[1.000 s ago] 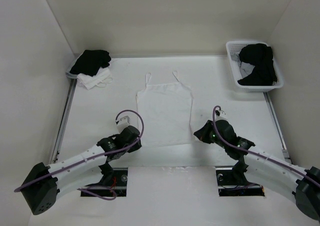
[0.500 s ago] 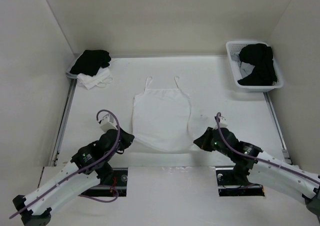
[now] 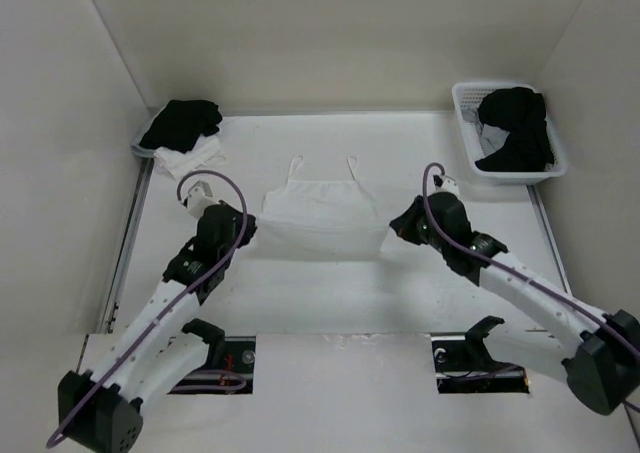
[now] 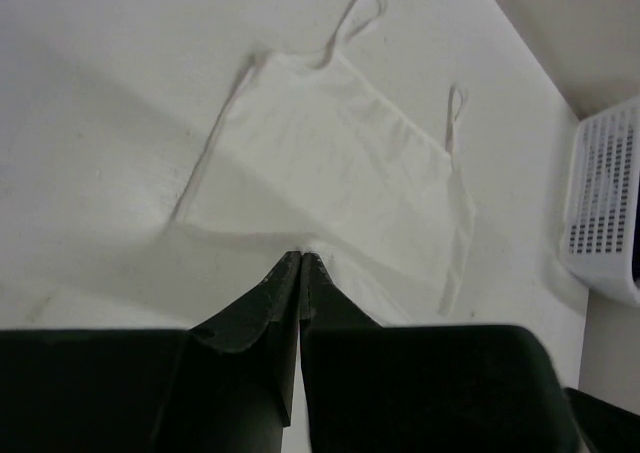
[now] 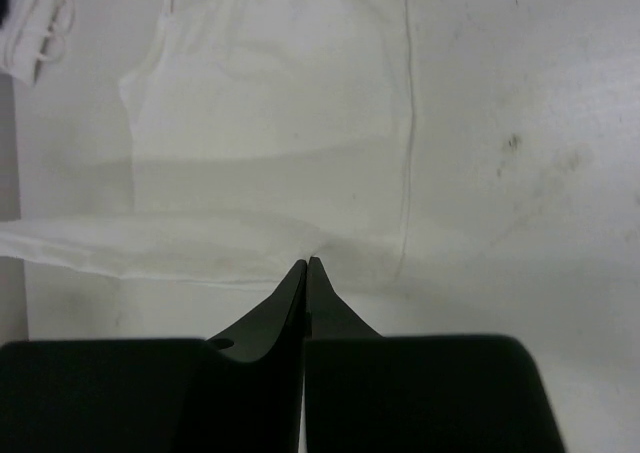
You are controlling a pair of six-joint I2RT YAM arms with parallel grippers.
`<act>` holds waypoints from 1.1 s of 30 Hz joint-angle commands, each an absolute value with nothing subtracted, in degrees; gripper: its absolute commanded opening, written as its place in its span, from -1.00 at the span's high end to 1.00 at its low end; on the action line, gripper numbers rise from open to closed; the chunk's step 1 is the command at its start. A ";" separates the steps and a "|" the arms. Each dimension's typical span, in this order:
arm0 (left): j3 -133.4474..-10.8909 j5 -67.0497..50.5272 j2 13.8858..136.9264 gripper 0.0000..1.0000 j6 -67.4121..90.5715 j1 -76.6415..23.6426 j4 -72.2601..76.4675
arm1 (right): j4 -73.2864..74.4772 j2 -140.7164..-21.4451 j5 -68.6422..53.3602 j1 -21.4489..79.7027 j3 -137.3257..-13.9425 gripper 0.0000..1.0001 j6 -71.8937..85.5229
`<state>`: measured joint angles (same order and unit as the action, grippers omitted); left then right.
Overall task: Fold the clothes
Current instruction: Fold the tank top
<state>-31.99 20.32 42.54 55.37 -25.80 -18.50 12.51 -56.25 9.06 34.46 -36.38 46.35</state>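
The clothes (image 3: 320,205), a thin white camisole with two narrow straps, lie mid-table with the straps toward the back. The lower part is lifted and on its way back over the upper part. My left gripper (image 3: 250,233) is shut on the hem's left corner. My right gripper (image 3: 393,226) is shut on the right corner. In the left wrist view the closed tips (image 4: 302,256) pinch white fabric, and the clothes (image 4: 340,153) spread out beyond them. In the right wrist view the tips (image 5: 307,263) pinch a fold of the clothes (image 5: 280,123) the same way.
A white basket (image 3: 463,101) at the back right holds a black garment (image 3: 515,128); the basket (image 4: 600,213) also shows in the left wrist view. At the back left a black garment (image 3: 182,123) lies piled over a white one (image 3: 192,161).
Both arms have swung from the near edge toward the back, carrying the hem. The camisole's lower part is now held up in the air, not yet laid over its upper part.
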 commanded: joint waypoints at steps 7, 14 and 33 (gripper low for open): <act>-43.05 14.77 69.05 0.96 51.59 -17.36 10.53 | -3.86 -79.87 -0.43 24.75 -55.26 0.99 39.29; -53.16 13.89 87.95 0.96 52.03 -14.11 17.83 | -6.23 -97.80 -3.25 19.56 -68.63 0.99 38.85; -49.78 10.63 92.84 0.31 52.47 -10.32 23.73 | -12.03 -105.23 0.78 16.20 -69.65 0.08 39.38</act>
<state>-55.70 10.04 102.54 53.23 -9.34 19.07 -8.03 -113.78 -2.79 14.66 -75.44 41.23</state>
